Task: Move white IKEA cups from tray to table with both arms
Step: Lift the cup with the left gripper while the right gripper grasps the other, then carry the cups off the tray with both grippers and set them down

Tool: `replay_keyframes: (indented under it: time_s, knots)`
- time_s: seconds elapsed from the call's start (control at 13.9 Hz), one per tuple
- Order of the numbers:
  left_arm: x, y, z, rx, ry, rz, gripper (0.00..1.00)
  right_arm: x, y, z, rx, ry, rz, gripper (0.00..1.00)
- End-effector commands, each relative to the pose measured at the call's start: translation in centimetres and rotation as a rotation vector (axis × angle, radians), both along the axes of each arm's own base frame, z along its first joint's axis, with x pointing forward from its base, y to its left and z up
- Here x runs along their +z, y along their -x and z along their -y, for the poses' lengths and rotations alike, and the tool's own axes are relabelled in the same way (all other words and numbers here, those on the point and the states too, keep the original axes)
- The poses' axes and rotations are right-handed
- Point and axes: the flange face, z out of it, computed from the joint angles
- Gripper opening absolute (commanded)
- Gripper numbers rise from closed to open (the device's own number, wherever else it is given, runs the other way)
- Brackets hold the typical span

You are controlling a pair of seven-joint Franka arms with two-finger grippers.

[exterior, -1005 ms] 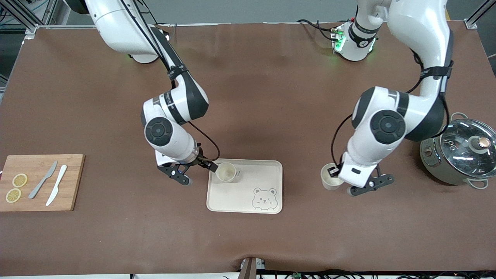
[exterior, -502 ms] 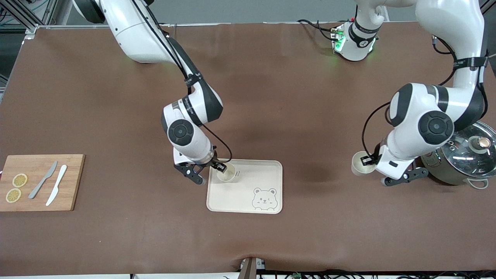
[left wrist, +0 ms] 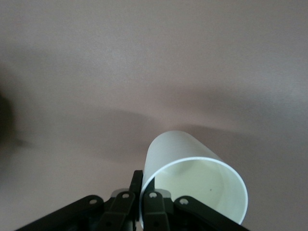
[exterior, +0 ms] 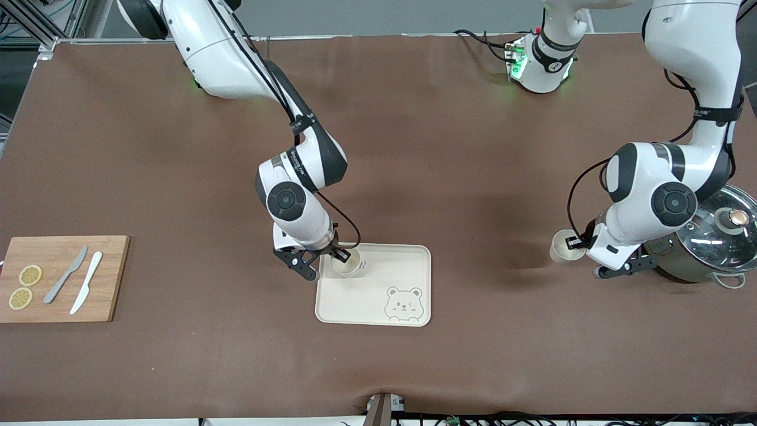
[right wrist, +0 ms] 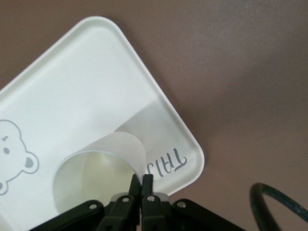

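Observation:
My right gripper (exterior: 340, 254) is shut on the rim of a white cup (exterior: 346, 266) that still stands on the bear tray (exterior: 378, 296), at the tray's corner toward the right arm's base. The right wrist view shows its fingers (right wrist: 135, 183) pinching the cup's wall (right wrist: 96, 178) above the tray (right wrist: 72, 96). My left gripper (exterior: 573, 244) is shut on the rim of the second white cup (exterior: 559, 253), held above bare table beside the pot. The left wrist view shows that cup (left wrist: 192, 183) pinched by the gripper (left wrist: 143, 192).
A grey pot with a glass lid (exterior: 704, 239) stands at the left arm's end of the table, close to the left gripper. A wooden board (exterior: 62, 278) with two knives and lemon slices lies at the right arm's end.
My left arm has carried its cup away from the tray toward the pot. My right arm has shifted slightly toward the tray, closing its open gripper on the cup at the tray's corner.

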Motion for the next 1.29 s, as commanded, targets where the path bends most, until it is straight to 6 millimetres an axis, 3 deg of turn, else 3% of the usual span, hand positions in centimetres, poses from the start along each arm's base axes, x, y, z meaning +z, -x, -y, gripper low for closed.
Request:
replay_keyframes:
  time_s: [0.0,0.14,0.22,0.29,0.43,0.57,0.72,0.93,1.0,1.15,1.22]
  knots:
    - [-0.9,-0.3,-0.1,0.037,0.067,0.037,0.00,2.4,-1.3,0.7,-0.019,-0.012,-0.020,0.00]
    - [-2.5,-0.7,0.9,0.052,0.100,0.058,0.00,5.2,-1.9,1.5,-0.008,0.009,-0.072,0.00]
    - [-2.9,-0.8,0.5,0.060,0.102,0.063,0.00,5.7,-2.0,2.7,0.049,0.027,-0.098,0.00]
    - [-3.2,-0.8,0.4,0.065,0.105,0.062,0.00,8.1,-2.3,5.0,0.125,0.020,-0.101,0.00]
    - [-4.3,-0.9,0.5,0.065,0.106,0.058,0.00,9.3,-2.2,9.4,0.172,0.013,-0.122,0.00]
    - [-5.1,-1.0,0.9,0.085,0.132,0.053,0.00,10.5,-1.6,12.1,0.213,0.003,-0.117,0.00]
    - [-5.1,-1.0,0.9,0.083,0.138,0.053,0.00,10.9,-0.7,15.7,0.256,0.004,-0.130,0.00]
    - [-4.9,-1.3,1.1,0.091,0.148,0.059,0.00,11.0,0.7,23.6,0.357,0.001,-0.128,0.00]
    - [-4.7,-1.4,1.2,0.096,0.156,0.060,0.07,10.5,1.0,26.3,0.382,0.007,-0.128,0.00]
    - [-4.4,-1.4,1.1,0.095,0.158,0.065,0.73,9.6,1.6,30.0,0.416,0.004,-0.108,0.00]
    - [-4.2,-1.5,1.2,0.092,0.158,0.068,0.94,9.2,1.8,31.5,0.420,0.000,-0.110,0.00]
